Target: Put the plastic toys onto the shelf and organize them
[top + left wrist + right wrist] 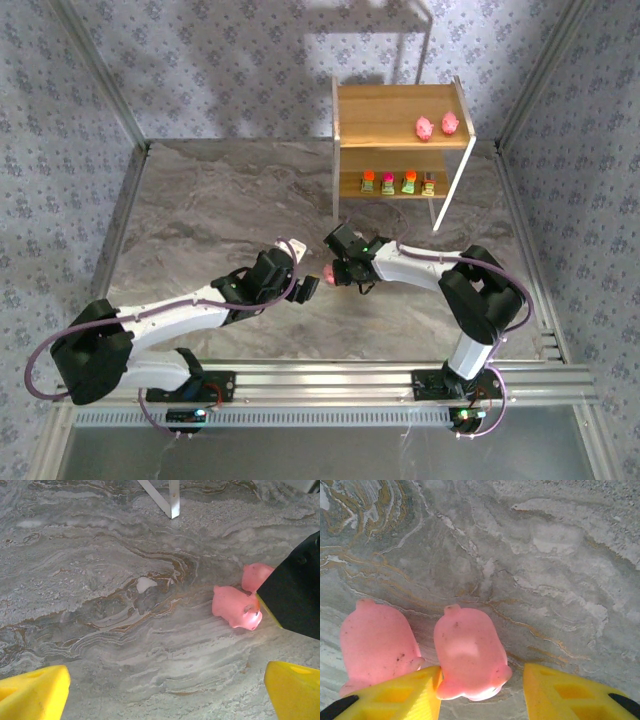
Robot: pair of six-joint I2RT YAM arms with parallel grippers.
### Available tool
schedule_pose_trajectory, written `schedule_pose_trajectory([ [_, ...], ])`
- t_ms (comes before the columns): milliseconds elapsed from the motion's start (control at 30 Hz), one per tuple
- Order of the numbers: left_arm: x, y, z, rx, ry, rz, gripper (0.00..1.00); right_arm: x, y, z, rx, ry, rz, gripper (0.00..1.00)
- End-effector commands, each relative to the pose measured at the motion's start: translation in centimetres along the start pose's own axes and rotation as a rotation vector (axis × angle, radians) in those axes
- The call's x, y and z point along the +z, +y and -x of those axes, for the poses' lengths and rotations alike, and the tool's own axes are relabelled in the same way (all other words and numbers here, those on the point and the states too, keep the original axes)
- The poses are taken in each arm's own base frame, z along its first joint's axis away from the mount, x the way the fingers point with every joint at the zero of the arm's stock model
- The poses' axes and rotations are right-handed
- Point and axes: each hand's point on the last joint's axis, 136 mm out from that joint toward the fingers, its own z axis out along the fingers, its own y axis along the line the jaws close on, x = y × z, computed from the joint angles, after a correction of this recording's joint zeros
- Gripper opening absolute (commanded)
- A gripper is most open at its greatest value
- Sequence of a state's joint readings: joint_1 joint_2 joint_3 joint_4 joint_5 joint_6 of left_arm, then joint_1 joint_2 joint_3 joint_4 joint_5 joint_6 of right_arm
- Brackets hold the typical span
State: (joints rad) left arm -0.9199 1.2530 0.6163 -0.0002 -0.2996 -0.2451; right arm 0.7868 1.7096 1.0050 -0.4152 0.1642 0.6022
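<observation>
Two pink pig toys lie side by side on the marble table. One pig [470,652] sits between the yellow fingers of my right gripper [482,695], which is open. Its left finger [405,695] touches the pig and a gap remains at the right finger. The other pig [377,647] lies just left of that finger. My left gripper [167,690] is wide open over bare table, with both pigs [236,606] ahead to its right. The shelf [400,100] at the back holds two pigs [424,127] on its top board and several blocky toys [388,183] on the lower board.
The right arm's black body [295,592] stands close beside the pigs. A white shelf leg [172,500] shows ahead of the left gripper. A shadow falls on the wall behind the shelf. Patterned walls enclose the table on three sides.
</observation>
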Motion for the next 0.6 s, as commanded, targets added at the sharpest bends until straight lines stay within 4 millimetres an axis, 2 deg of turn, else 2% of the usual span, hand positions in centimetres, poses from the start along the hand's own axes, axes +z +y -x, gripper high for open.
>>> schedule_pose_trajectory([
  [0, 0.1, -0.2, 0.7, -0.017, -0.004, -0.011, 1.0, -0.7, -0.5, 0.4, -0.009, -0.005, -0.021, 0.47],
  [133, 0.1, -0.2, 0.6, -0.016, -0.002, -0.011, 1.0, -0.6, -0.7, 0.3, -0.005, -0.002, -0.021, 0.47],
  [567, 0.2, -0.3, 0.6, -0.015, 0.003, -0.012, 0.99, -1.3, 0.5, 0.9, -0.003, -0.024, 0.031, 0.5],
])
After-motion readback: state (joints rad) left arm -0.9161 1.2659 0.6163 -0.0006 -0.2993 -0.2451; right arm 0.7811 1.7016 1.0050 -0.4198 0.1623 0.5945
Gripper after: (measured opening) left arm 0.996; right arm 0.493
